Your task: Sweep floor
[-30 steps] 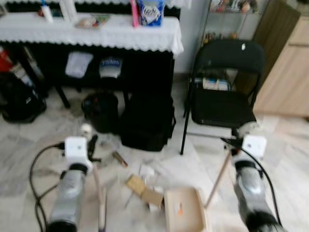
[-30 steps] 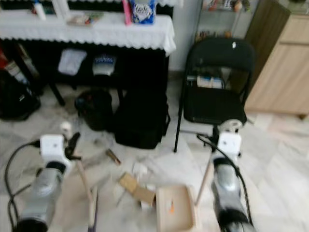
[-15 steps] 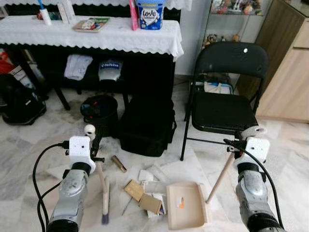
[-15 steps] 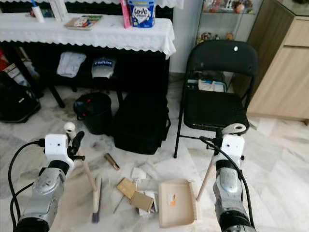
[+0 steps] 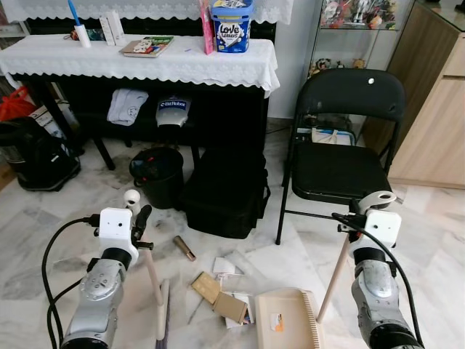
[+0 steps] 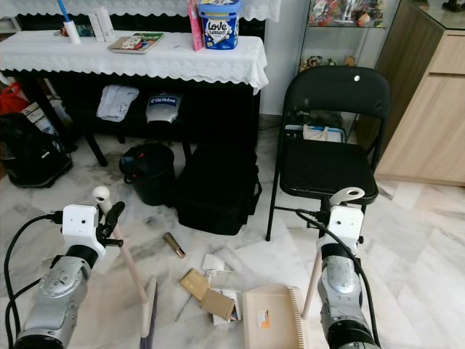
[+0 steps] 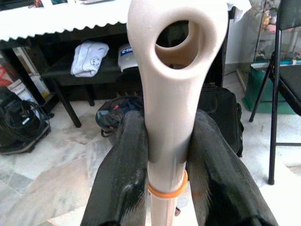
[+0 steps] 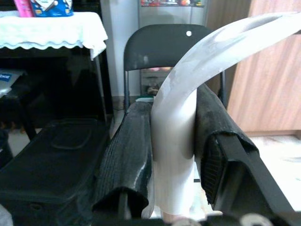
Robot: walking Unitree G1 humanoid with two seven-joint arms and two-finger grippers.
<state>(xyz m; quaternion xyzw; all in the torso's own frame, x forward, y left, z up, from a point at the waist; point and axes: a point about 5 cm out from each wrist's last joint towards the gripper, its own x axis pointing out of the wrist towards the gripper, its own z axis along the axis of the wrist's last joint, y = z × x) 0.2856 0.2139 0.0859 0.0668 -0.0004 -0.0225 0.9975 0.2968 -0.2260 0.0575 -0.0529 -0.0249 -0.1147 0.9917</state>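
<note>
From my head camera, the litter (image 5: 221,291) is lying between my broom (image 5: 161,313) on the left and dustpan (image 5: 287,327) on the right. At the wrists, my left gripper (image 7: 168,155) is clamping the broom handle; my right gripper (image 8: 173,155) is clamping the dustpan handle.

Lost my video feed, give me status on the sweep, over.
Left gripper shut on broom handle. Right gripper shut on dustpan handle. Dustpan beside paper scraps. Black bag and chair ahead.

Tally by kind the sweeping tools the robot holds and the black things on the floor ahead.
Brooms: 1
Dustpans: 1
Chairs: 1
Bags: 1
Bins: 1
Vacuum cleaners: 1
Total: 6
</note>
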